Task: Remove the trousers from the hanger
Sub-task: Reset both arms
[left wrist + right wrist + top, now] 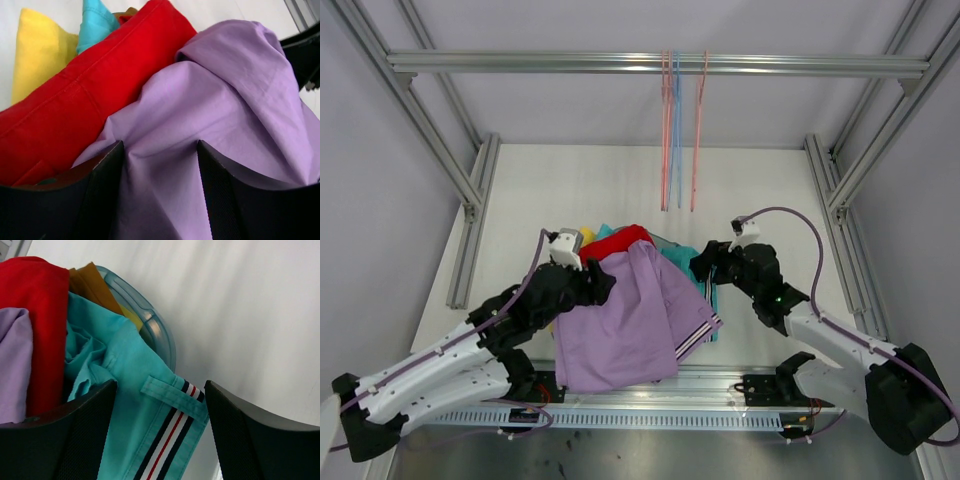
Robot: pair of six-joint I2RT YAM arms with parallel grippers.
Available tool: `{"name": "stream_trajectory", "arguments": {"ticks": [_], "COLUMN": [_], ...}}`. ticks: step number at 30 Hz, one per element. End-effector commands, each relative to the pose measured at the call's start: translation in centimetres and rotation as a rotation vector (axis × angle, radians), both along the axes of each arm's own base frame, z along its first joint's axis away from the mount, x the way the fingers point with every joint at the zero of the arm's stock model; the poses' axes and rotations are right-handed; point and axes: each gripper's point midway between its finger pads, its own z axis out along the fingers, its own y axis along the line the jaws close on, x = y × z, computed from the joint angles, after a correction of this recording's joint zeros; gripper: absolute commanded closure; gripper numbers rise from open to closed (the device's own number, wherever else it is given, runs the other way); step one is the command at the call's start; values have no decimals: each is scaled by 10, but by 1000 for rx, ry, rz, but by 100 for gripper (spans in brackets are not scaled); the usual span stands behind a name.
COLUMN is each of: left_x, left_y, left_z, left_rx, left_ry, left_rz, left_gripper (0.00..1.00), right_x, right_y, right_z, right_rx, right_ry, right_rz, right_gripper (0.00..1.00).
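Five trousers lie in one heap at the near middle of the table (570,190), between the two arms. They are well apart from three thin hangers (675,130), two pink and one blue, which hang from the overhead rail (520,62) at the far side. The lilac trousers (630,320) are on top and spread widest, reaching toward the near edge. The red trousers (625,238) are at the far side of the heap, partly under the lilac. The yellow trousers (40,55) are beyond the red, with only a corner showing. The teal trousers (125,365) are on the right flank, waistband up, with a belt loop and a navy, white and red side stripe. The brown trousers (90,280) show as a small fold between the red and the teal. A clear bluish plastic rim (160,335) curves just beside the teal and brown cloth; I cannot tell whether the heap sits in it. The left gripper (160,150) is at the heap's left edge with its jaws apart, and lilac cloth fills the gap, creased up to both fingers (107,170). I cannot tell whether they press into the cloth. The right gripper (160,390) is at the heap's right edge, jaws wide and holding nothing, with the teal waistband and stripe seen between its fingers (240,430). From above, both wrists angle inward toward the pile.
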Motion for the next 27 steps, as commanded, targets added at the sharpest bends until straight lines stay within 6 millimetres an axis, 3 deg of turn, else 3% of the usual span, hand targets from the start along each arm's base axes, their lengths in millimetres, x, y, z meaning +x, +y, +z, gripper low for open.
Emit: {"name": "stream_trajectory", "arguments": {"ticks": [1, 6, 9, 11, 12, 14, 15, 17, 19, 20, 22, 23, 25, 26, 27], "left_x": [-10, -6, 2, 7, 14, 20, 29, 35, 45, 48, 54, 58, 70, 76, 81], "left_y": [10, 20, 24, 22, 21, 26, 27, 33, 35, 35, 35, 32, 35, 30, 30], "left_z": [-71, -89, -72, -52, -24, -1, 36, 59, 106, 127, 144, 168, 176, 179, 176], "left_rx": [70, 168, 171, 153, 129, 134, 121, 152, 159, 146, 186, 141, 170, 159, 154], "left_ry": [212, 270, 229, 190, 136, 82, 7, -49, -144, -184, -243, -293, -330, -329, -311], "left_rz": [137, 229, 261, 257, 261, 272, 284, 294, 301, 301, 286, 284, 275, 252, 255], "left_gripper": [35, 34, 29, 29, 28, 28, 27, 23, 20, 19, 17, 15, 13, 13, 12], "right_x": [11, 12, 10, 8, 7, 6, 6, 9, 9, 12, 12, 16, 16, 21, 30], "right_y": [8, 20, 24, 25, 26, 28, 30, 32, 32, 33, 33, 35, 29, 22, 20], "right_z": [5, 6, 9, 9, 10, 14, 15, 21, 17, 25, 23, 34, 30, 31, 48], "right_rx": [34, 74, 82, 84, 87, 93, 94, 87, 60, 54, 21, 10, -49, -84, -99], "right_ry": [-22, -16, -20, -20, -26, -27, -28, -33, -10, -23, 0, -21, 12, 14, -14], "right_rz": [-6, 35, 50, 56, 59, 69, 77, 81, 82, 83, 92, 97, 91, 54, 29], "right_gripper": [24, 24, 24, 24, 24, 23, 23, 22, 21, 21, 20, 17, 11, 3, 0]}}
